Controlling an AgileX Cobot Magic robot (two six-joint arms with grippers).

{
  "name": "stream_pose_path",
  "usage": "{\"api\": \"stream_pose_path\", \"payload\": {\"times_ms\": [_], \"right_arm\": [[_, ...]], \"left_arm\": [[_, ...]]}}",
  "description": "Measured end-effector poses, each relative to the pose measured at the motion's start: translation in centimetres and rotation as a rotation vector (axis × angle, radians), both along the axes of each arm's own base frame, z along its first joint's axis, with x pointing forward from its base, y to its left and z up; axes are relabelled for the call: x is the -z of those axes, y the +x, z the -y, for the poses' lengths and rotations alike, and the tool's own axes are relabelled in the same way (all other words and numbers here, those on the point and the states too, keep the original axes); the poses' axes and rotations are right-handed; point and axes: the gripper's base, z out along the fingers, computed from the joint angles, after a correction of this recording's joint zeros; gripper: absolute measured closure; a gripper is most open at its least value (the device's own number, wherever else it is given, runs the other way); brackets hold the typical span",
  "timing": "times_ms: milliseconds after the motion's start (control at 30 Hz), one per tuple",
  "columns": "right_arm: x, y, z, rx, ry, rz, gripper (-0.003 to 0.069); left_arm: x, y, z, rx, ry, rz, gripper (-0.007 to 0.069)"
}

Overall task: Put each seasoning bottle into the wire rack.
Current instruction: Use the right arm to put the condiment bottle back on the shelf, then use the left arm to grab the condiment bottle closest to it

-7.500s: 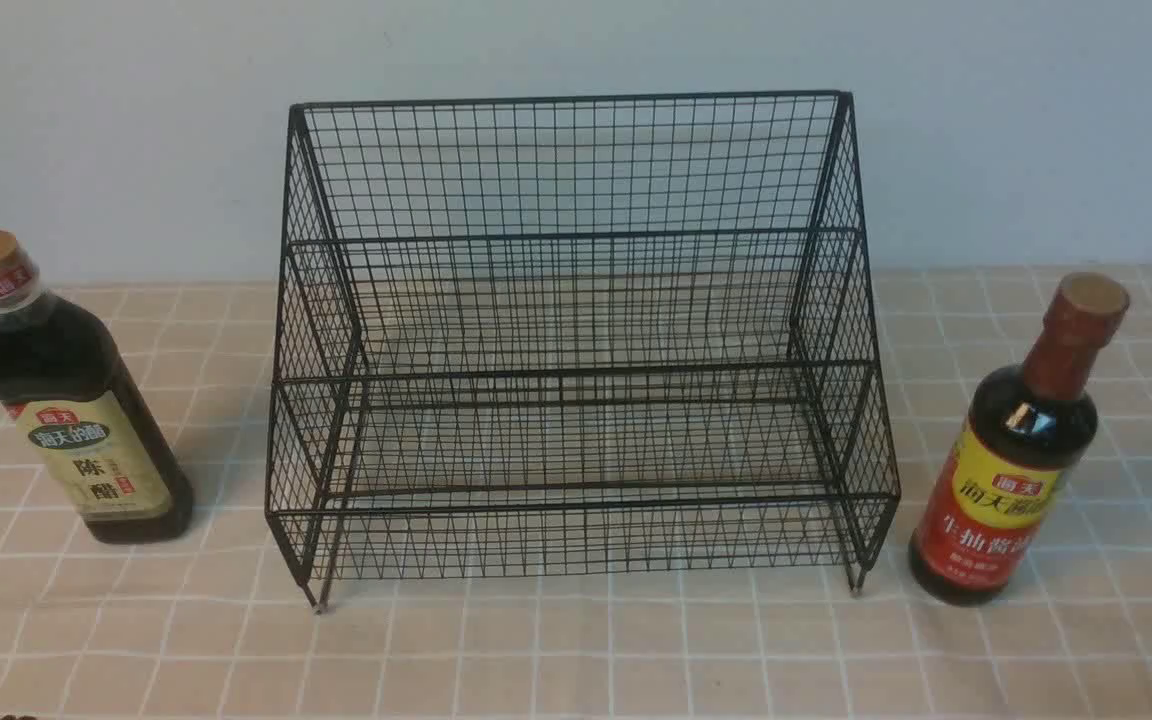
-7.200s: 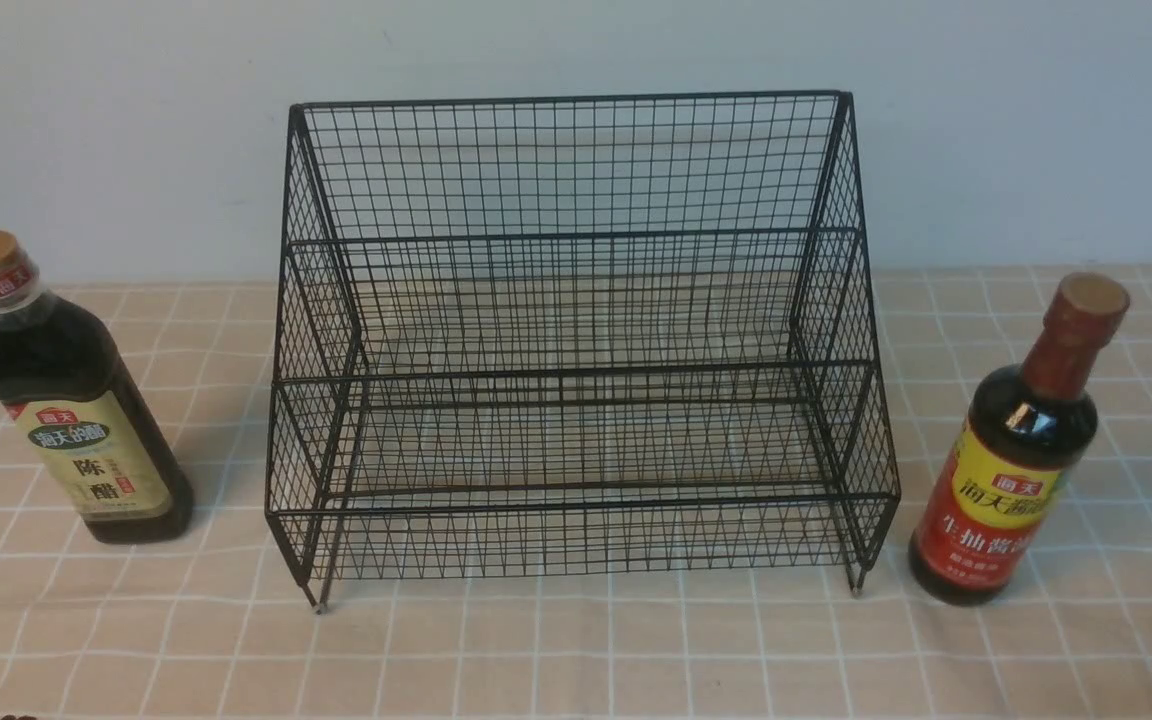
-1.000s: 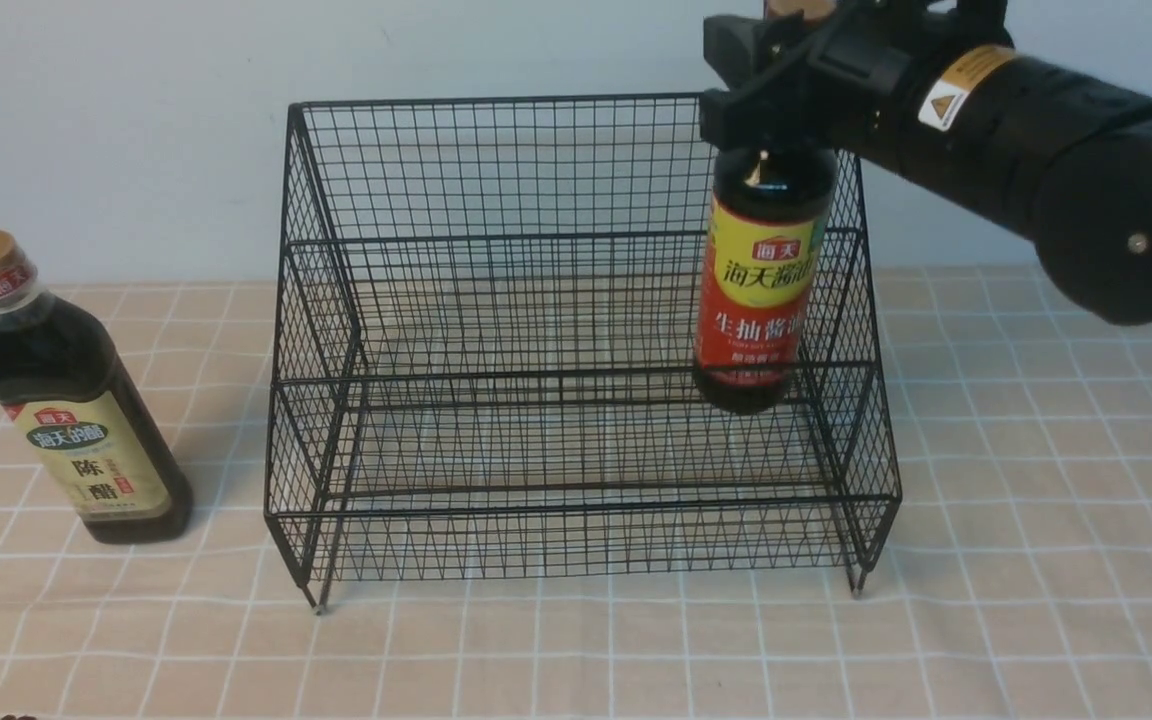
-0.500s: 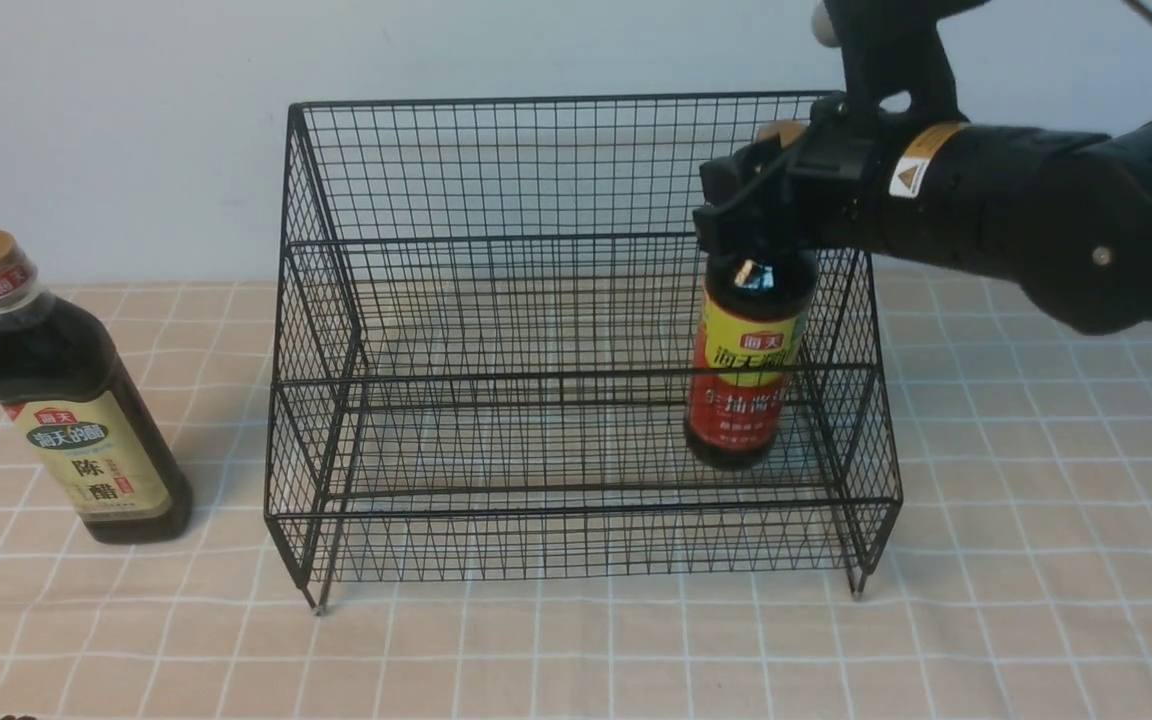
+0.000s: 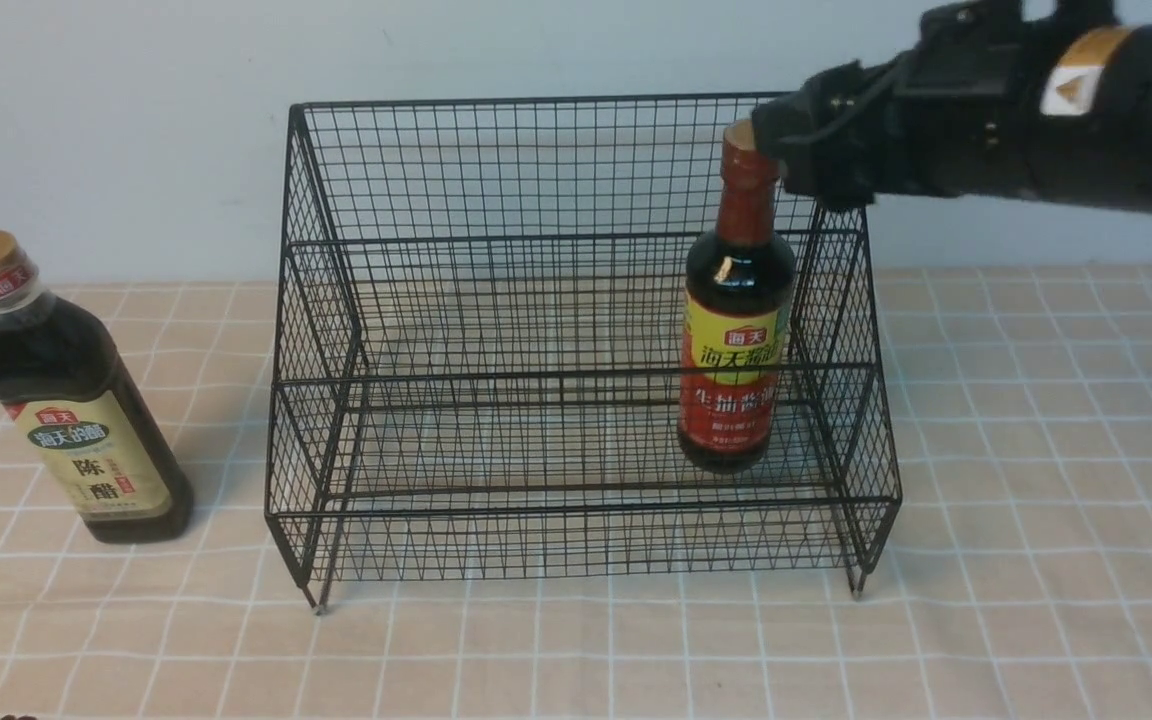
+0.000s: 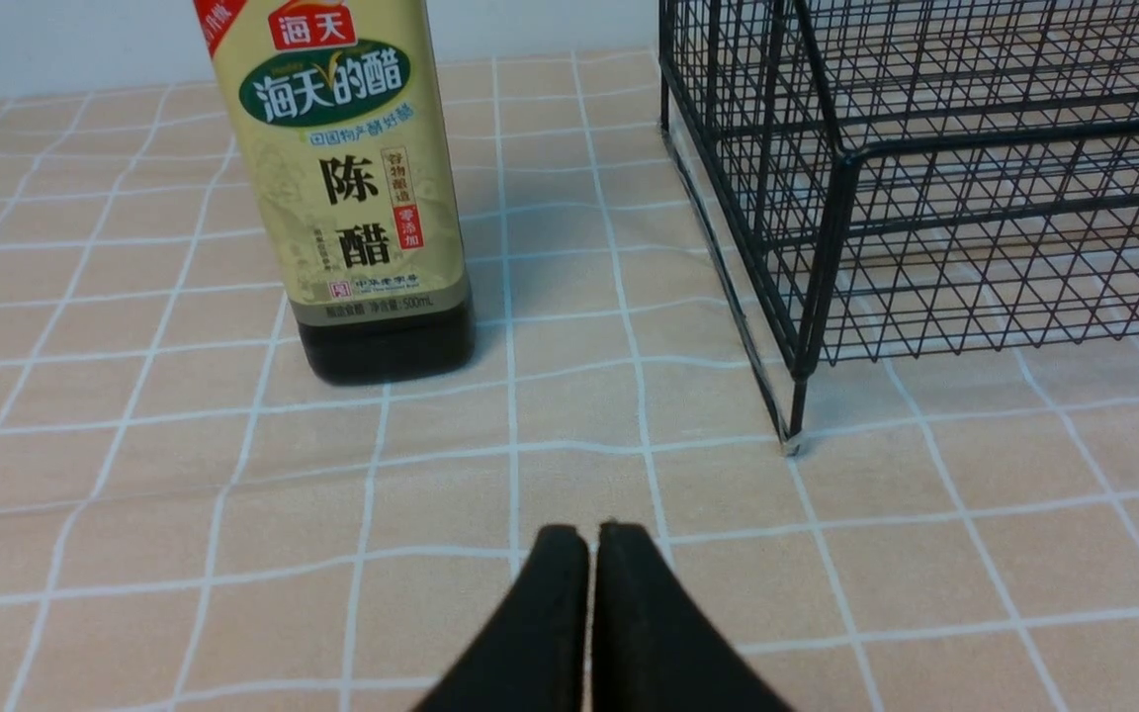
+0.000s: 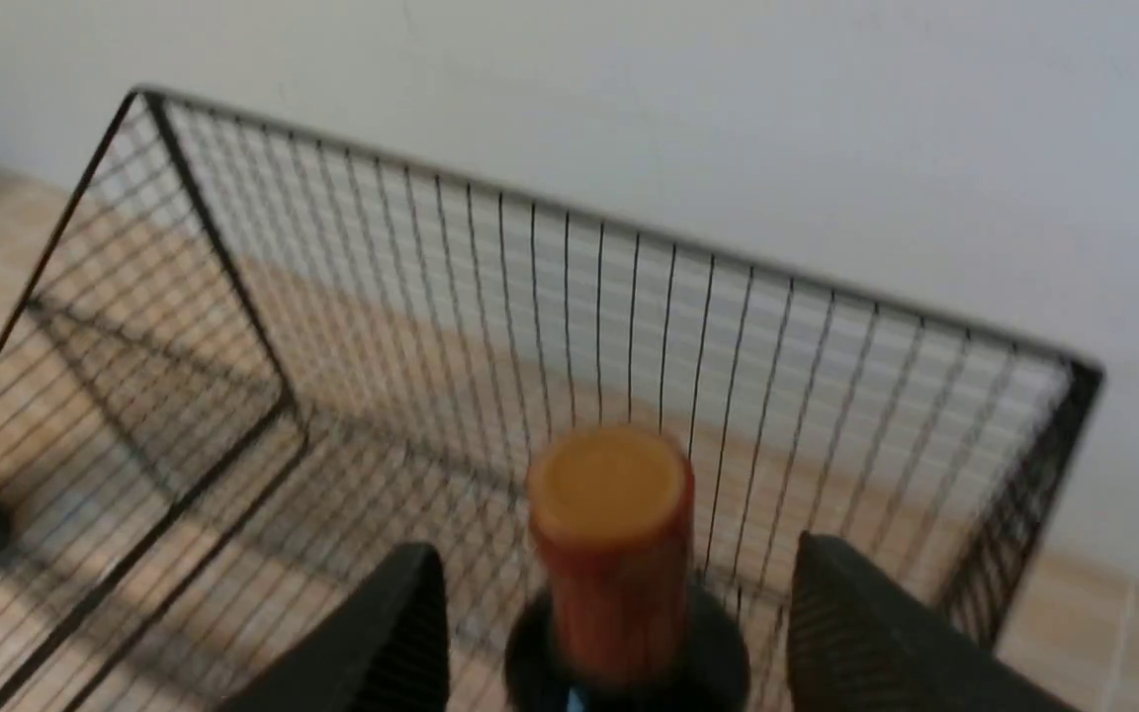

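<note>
A: Item one, front view: red-capped bottle (image 5: 736,330). Location?
B: Upright on the lower tier of the wire rack (image 5: 576,100), toward its right side. Round body, long neck, dark liquid, red-yellow label. Beside its cap (image 5: 744,150) is the right tool (image 5: 798,150).
A: Item two?
B: A gold-capped bottle (image 5: 76,420): squarish, beige-green label, dark liquid. It stands on the surface (image 5: 1036,560), left of the rack and apart from it.
A: Left wrist view?
B: The left tool (image 6: 589,539) has its tips pressed together and is empty. Item two is ahead, well apart.
A: Right wrist view?
B: The right tool is spread, one finger on each side of the cap with a gap on both sides. Nothing is pinched.
A: Handling, item two?
B: Probably heavy with liquid, rigid and smooth, so slippery. Best taken at the neck, under the cap.
</note>
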Motion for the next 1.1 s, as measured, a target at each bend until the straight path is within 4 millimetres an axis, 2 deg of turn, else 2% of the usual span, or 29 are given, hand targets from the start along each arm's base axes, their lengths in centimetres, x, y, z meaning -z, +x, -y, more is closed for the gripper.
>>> {"api": "stream_pose_path", "payload": {"times_ms": [100,233,267,300,333,400,433,467,567,700,733,833,1100], "right_arm": [[-1.8,-3.4,1.7,0.005,-0.006,-0.055,0.0338],[-4.5,-8.5,4.4,0.008,0.015,-0.052,0.0535],[-4.8,-9.1,4.7,0.01,0.025,-0.041,0.0557],[-5.9,-11.0,5.7,0.014,0.055,-0.008,0.0616],[-6.6,-12.6,6.6,0.017,0.085,0.026,0.0643],[-7.2,-15.5,8.1,0.023,0.147,0.096,0.0664],[-7.2,-15.7,8.2,0.023,0.154,0.101,0.0665],[-7.1,-17.3,9.0,0.028,0.201,0.145,0.0669],[-5.7,-19.5,10.2,0.034,0.285,0.234,0.0671],[-3.8,-21.0,11.0,0.028,0.366,0.32,0.0672],[-2.8,-21.4,11.2,0.027,0.387,0.346,0.0672],[-1.5,-22.0,11.6,0.031,0.369,0.386,0.0672],[2.1,-21.4,11.8,0.062,0.239,0.404,0.0672]], "left_arm": [[0.0,0.0,0.0,0.0,0.0,0.0,0.0631],[0.0,0.0,0.0,0.0,0.0,0.0,0.0631],[0.0,0.0,0.0,0.0,0.0,0.0,0.0631],[0.0,0.0,0.0,0.0,0.0,0.0,0.0631],[0.0,0.0,0.0,0.0,0.0,0.0,0.0631],[0.0,0.0,0.0,0.0,0.0,0.0,0.0631],[0.0,0.0,0.0,0.0,0.0,0.0,0.0631],[0.0,0.0,0.0,0.0,0.0,0.0,0.0631],[0.0,0.0,0.0,0.0,0.0,0.0,0.0631],[0.0,0.0,0.0,0.0,0.0,0.0,0.0631],[0.0,0.0,0.0,0.0,0.0,0.0,0.0631],[0.0,0.0,0.0,0.0,0.0,0.0,0.0631],[0.0,0.0,0.0,0.0,0.0,0.0,0.0631]]}}
